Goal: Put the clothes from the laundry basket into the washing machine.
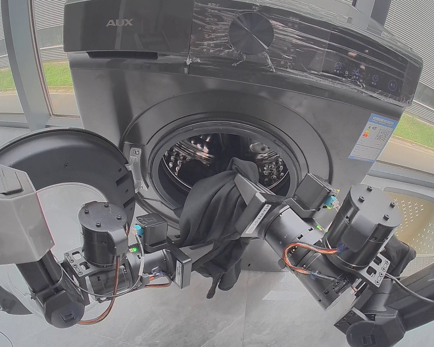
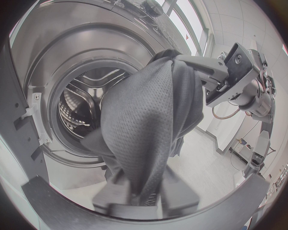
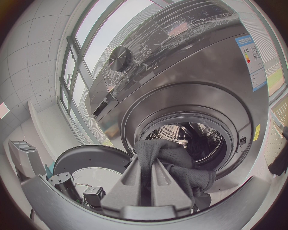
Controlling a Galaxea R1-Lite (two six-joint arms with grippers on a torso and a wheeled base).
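Gripping a black garment (image 1: 214, 209), left pincer (image 2: 145, 178) and right pincer (image 3: 146, 163) sit before drum rim (image 1: 232, 129).

drum (image 1: 198, 155) lower right masked by black garment (image 1: 212, 219) | right gripper (image 1: 241, 179) tips buried in cloth | left gripper (image 2: 144, 191) fingers (image 2: 177, 191) blurred at lens | laundry basket (image 1: 426, 223) partly hidden | energy label (image 1: 373, 136) print unreadable
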